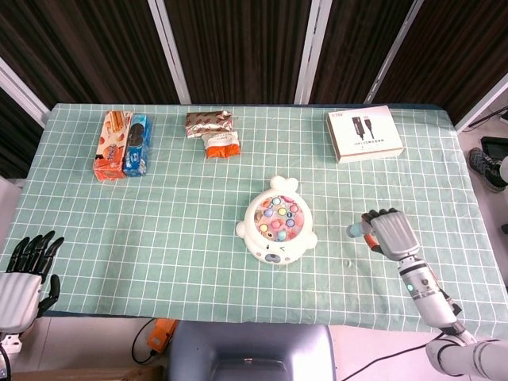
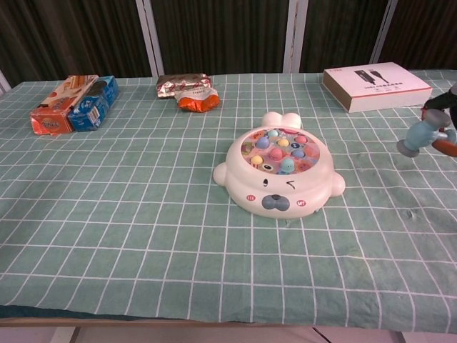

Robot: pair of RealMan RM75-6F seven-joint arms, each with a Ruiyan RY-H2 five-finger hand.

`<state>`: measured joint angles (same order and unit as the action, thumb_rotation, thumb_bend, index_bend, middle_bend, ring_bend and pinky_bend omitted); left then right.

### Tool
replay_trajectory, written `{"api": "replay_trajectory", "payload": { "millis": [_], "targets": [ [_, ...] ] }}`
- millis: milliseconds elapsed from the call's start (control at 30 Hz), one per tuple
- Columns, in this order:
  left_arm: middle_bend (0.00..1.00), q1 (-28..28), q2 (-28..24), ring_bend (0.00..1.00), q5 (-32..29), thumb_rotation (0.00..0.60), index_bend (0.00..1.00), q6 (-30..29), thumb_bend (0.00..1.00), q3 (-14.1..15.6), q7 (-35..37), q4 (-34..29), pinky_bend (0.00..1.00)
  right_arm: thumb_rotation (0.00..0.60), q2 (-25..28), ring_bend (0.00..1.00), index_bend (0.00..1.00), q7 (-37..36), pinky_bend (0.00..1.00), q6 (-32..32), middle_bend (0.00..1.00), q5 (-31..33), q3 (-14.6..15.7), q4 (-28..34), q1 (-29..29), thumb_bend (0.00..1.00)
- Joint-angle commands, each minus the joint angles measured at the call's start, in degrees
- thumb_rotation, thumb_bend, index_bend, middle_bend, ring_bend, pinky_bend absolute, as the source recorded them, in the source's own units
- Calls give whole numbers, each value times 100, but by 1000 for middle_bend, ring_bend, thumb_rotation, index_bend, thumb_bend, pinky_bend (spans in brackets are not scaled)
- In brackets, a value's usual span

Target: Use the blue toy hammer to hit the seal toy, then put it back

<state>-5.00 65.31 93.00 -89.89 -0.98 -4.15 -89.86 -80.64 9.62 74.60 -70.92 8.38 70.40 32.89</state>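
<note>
The white seal toy, its round top studded with coloured pegs, sits mid-table. My right hand is to its right, well apart from it, and grips the blue toy hammer. The hammer head points toward the seal and hangs above the cloth. In the chest view only the fingertips of that hand show at the right edge. My left hand hangs off the table's front left corner with its fingers spread and nothing in it.
A white cable box lies at the back right. Snack packets lie at the back centre, and orange and blue biscuit boxes at the back left. A green checked cloth covers the table.
</note>
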Motion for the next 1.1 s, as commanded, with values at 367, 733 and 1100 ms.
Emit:
{"api": "replay_trajectory", "payload": {
  "millis": [367,733,1100],
  "targets": [
    [6,15,-18,0,-35,600,32,-12,673,-9,16,-4,17,600,-912,599,876,-925,650,-990,611,-476,-439,-1698,-276,641],
    [7,-2,-19,0,-50,600,32,35,673,-7,-1,-9,17,600,-932,582,845,-1029,628,-1234,609,-632,-650,-1827,-363,578],
    [7,-3,-25,0,-58,600,31,40,673,-8,2,-18,17,600,-807,516,724,-1102,544,-1525,607,-664,-810,-1748,-407,498]
  ]
}}
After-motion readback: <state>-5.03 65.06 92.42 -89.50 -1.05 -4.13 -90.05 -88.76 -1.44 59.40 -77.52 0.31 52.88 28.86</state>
